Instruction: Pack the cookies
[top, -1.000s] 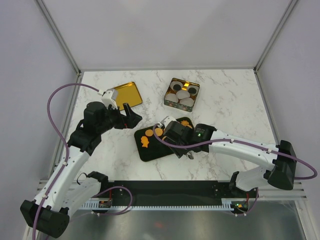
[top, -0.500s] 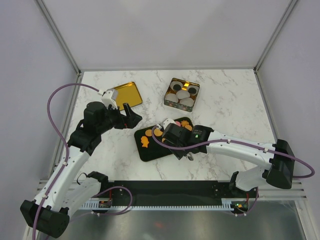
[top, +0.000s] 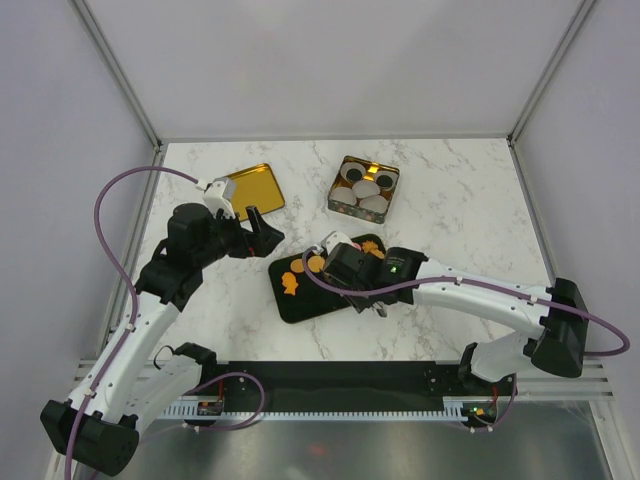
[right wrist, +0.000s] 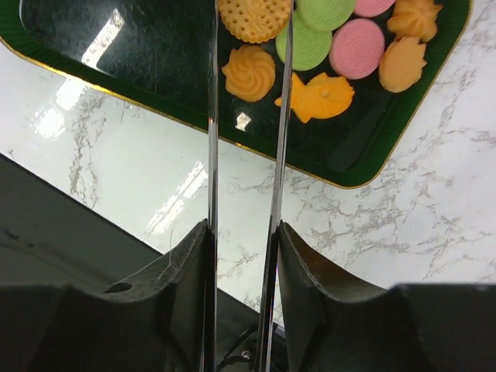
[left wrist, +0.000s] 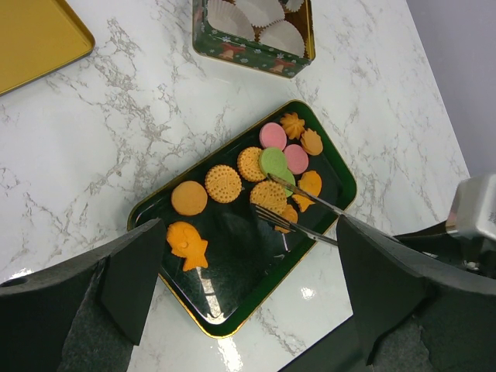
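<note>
The cookies point(left wrist: 223, 184) lie on a dark green tray point(top: 298, 305): round orange, waffle-patterned, pink and green ones, plus orange fish shapes point(left wrist: 186, 244). My right gripper point(top: 368, 292) is shut on metal tongs point(right wrist: 211, 139) and holds them over the tray's right half. In the left wrist view the tong tips point(left wrist: 267, 211) straddle a waffle cookie point(left wrist: 269, 194) next to a green one point(left wrist: 273, 161). The tips run out of the right wrist view's top. My left gripper point(top: 262, 228) is open and empty, hovering left of the tray.
A green tin point(top: 364, 186) holding pale cup liners point(left wrist: 256, 9) stands behind the tray. Its gold lid point(top: 250, 190) lies at the back left. The black rail point(top: 330, 385) runs along the table's near edge.
My right gripper has shifted slightly left over the tray with the tongs. The left arm has not moved.
</note>
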`<state>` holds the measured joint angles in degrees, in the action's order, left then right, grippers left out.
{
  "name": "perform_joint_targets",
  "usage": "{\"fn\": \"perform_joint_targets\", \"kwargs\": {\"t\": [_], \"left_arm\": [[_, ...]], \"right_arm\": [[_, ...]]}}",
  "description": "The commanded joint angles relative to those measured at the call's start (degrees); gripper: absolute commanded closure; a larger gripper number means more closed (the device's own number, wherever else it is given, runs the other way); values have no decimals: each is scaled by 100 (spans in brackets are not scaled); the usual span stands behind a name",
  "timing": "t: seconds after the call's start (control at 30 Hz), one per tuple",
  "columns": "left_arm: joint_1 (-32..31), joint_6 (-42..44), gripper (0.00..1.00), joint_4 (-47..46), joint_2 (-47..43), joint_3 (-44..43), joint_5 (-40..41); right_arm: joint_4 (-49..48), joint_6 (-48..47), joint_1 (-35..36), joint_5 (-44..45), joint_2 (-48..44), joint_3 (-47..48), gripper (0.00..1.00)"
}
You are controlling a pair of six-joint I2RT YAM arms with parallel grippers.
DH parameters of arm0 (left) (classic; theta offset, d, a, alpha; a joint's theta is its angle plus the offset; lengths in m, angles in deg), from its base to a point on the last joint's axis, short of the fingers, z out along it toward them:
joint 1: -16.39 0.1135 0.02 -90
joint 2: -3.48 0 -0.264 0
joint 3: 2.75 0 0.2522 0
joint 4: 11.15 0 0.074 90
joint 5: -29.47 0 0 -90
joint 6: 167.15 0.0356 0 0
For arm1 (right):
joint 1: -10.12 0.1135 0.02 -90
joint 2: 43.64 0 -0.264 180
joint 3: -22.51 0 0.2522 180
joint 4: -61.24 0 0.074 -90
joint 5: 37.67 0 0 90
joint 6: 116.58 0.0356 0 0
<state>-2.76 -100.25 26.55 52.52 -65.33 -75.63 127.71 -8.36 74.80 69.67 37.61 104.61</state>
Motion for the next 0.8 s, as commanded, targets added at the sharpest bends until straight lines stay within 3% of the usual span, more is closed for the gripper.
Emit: {"fn": "perform_joint_targets", "kwargs": {"t": [0.0, 0.27, 0.47, 0.77], "left_arm": [[-18, 86, 1, -109, -43, -216, -2], [-18, 77, 1, -100, -43, -216, 6], [-18, 77, 1, -109, -26, -216, -11], [-18, 86, 1, -109, -70, -207, 50]], "right_arm": [[11, -90, -157, 445, -277, 496, 67], [-550, -284, -1377, 639, -84, 1103, 68], [-1148, -319, -2318, 647, 566, 1551, 68], [-1702, -319, -3005, 586, 1823, 2210, 68]]}}
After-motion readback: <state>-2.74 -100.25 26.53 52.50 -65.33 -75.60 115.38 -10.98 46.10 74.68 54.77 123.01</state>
